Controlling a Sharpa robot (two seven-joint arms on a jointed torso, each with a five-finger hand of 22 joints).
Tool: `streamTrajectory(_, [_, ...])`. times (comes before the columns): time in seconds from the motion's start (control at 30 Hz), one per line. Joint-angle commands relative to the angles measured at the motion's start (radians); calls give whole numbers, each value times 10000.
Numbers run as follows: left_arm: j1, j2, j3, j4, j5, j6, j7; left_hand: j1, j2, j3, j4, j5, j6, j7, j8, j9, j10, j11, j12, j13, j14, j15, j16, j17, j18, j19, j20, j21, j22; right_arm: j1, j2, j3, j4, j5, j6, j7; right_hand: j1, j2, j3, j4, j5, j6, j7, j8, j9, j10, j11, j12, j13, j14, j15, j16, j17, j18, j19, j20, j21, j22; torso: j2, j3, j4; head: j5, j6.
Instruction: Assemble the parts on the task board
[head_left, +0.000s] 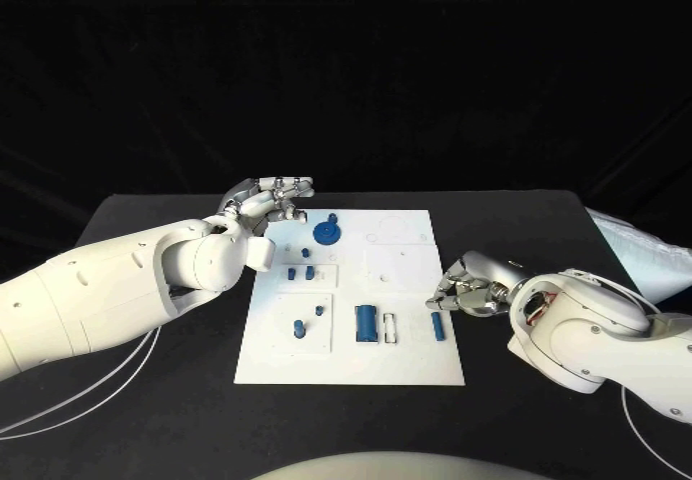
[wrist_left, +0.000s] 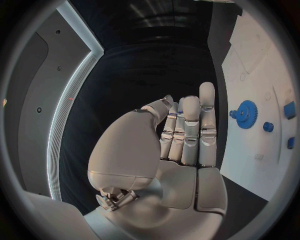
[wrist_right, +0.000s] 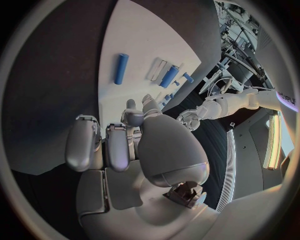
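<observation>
The white task board (head_left: 411, 355) lies in the middle of the table. A blue gear (head_left: 329, 232) sits near its far left corner, with small blue pegs (head_left: 300, 271) below it. A blue block (head_left: 366, 323) and a blue bar (head_left: 437, 325) lie on the near half. My left hand (head_left: 274, 200) hovers off the board's far left corner, fingers stretched side by side and holding nothing; its wrist view shows the gear (wrist_left: 246, 114) beside the fingers. My right hand (head_left: 469, 286) hovers at the board's right edge with its fingers curled in; nothing shows inside it. The bar (wrist_right: 120, 68) lies to the left of it.
A small white frame (head_left: 391, 327) lies beside the blue block. A pale sheet (head_left: 635, 250) sits at the table's right edge. Thin cables (head_left: 87, 400) trail over the near left of the table.
</observation>
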Motion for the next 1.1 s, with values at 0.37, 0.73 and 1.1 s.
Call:
streamTrajectory(0.37, [-33,26,6,6,-45,160,63,49,68,-21,-50,49,-56,-12,79,-6,-84,6,58,23,-75,-14,11,-5,101,69,2,-52,-13,-161,-142,-110,-112,-1322,1018,-205,-63,-2,-51,113,94,15,34,-80,12,-91,11,-84,-15,519,3,-9,14,-36,-43,-10,-14,41,-1,12,0,-95,11])
streamTrajectory(0.73, [-70,-17,6,28,-45,157,55,72,82,-30,-83,48,-62,-20,118,-3,-28,-14,187,66,-74,-27,29,3,106,79,-3,-63,-18,-393,60,-125,-212,-1468,1185,-333,-241,-111,-170,288,43,5,60,-140,29,-123,36,-166,-44,512,23,-18,13,-27,-75,-1,-46,-4,3,-4,-15,-34,-32])
streamTrajectory(1.1, [-84,-17,6,13,-45,162,54,75,84,-37,-93,47,-66,-24,131,-2,-13,-21,236,83,-72,-32,37,10,107,83,-6,-67,-20,-508,295,-128,-355,-2186,1496,-419,-225,-169,-206,325,-152,3,62,-168,49,-143,41,-212,-55,495,30,-65,-52,-20,-98,9,-71,-40,-7,0,-12,-48,-61])
